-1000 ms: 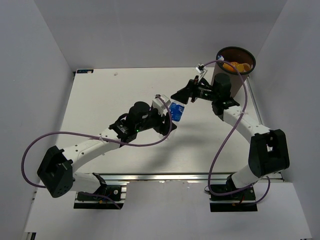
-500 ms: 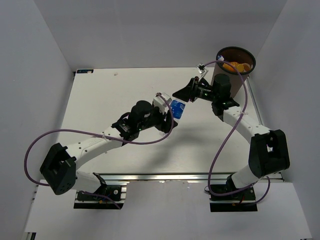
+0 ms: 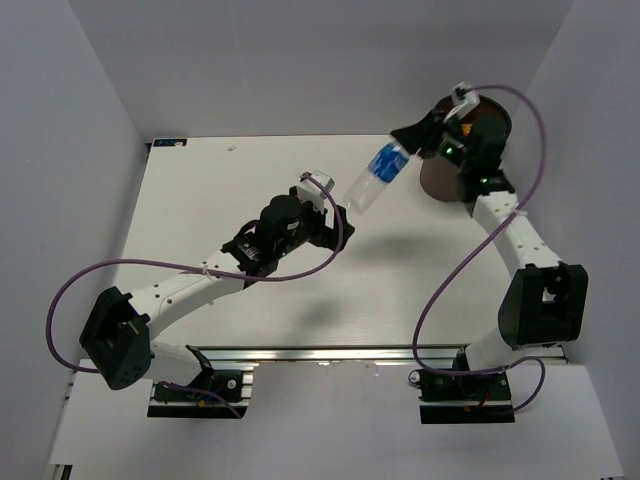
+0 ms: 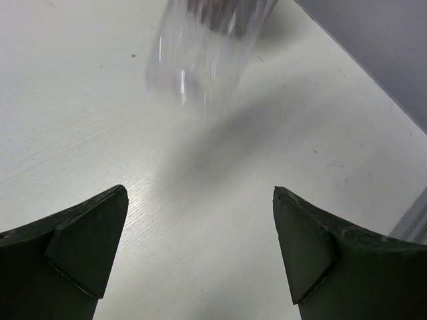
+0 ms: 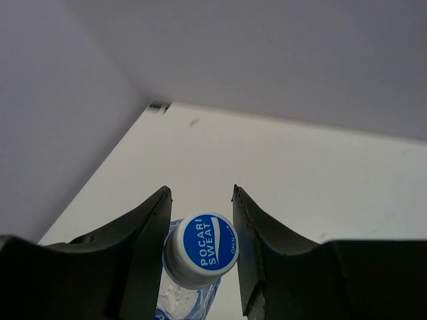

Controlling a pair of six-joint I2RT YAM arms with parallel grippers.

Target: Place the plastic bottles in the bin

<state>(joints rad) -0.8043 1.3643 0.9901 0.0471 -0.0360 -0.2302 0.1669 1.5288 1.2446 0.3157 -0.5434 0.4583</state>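
The bottle (image 3: 375, 177) is held in the right gripper (image 3: 406, 143), left of the bin (image 3: 436, 181); the left gripper (image 3: 335, 205) is placed further left.

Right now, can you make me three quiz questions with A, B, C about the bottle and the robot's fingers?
1. Where is the blue-label bottle? A) on the floor B) between the right fingers C) on a shelf
2. What colours are on its cap? A) orange B) blue and white C) green
3. How are the left fingers? A) open, empty B) shut on a bottle C) shut on a cup
Answers: 1 B, they flank its cap. 2 B, a blue disc on white. 3 A, only table shows between them.
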